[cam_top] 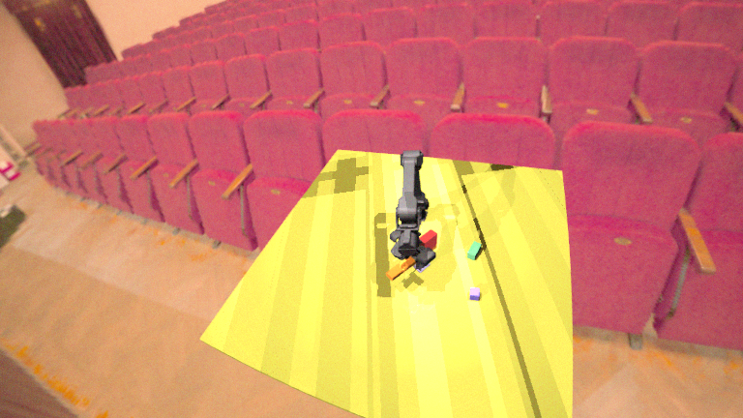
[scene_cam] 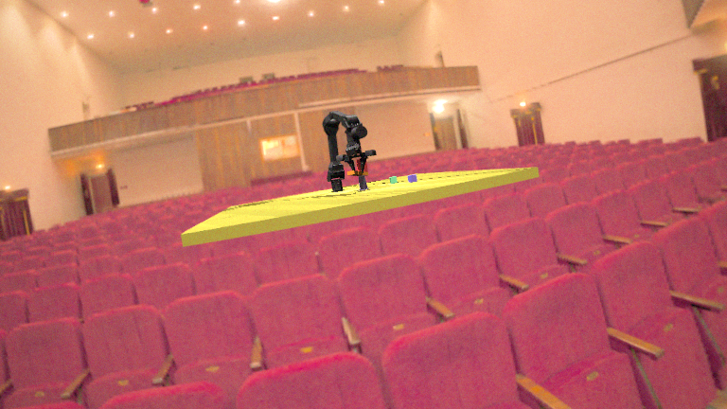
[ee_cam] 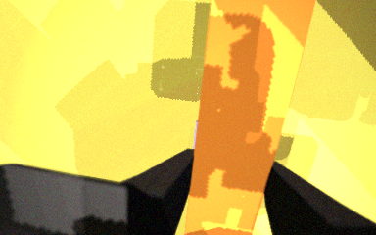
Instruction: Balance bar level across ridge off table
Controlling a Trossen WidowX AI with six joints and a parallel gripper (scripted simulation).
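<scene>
An orange bar (cam_top: 398, 271) (scene_cam: 353, 172) (ee_cam: 235, 108) lies between my gripper's fingers, above the table. My gripper (cam_top: 413, 261) (scene_cam: 358, 169) (ee_cam: 229, 164) is shut on it and points down. A red block (cam_top: 430, 237) (scene_cam: 361, 165) shows at the bar's far end in the top view; whether it sits on the bar is hard to tell. A bluish-purple ridge piece (cam_top: 422, 268) (scene_cam: 363, 183) stands under the bar, mostly hidden by the fingers. Only a thin sliver of it shows beside the bar in the wrist view. Contact between bar and ridge cannot be made out. The bar looks about level in the exterior view.
A green block (cam_top: 473, 251) (scene_cam: 393, 179) lies on the yellow table (cam_top: 328, 337) (scene_cam: 278, 213), right of the arm in the top view. A small purple cube (cam_top: 474, 293) (scene_cam: 411, 178) lies nearer the front right there. Shadows stripe the tabletop.
</scene>
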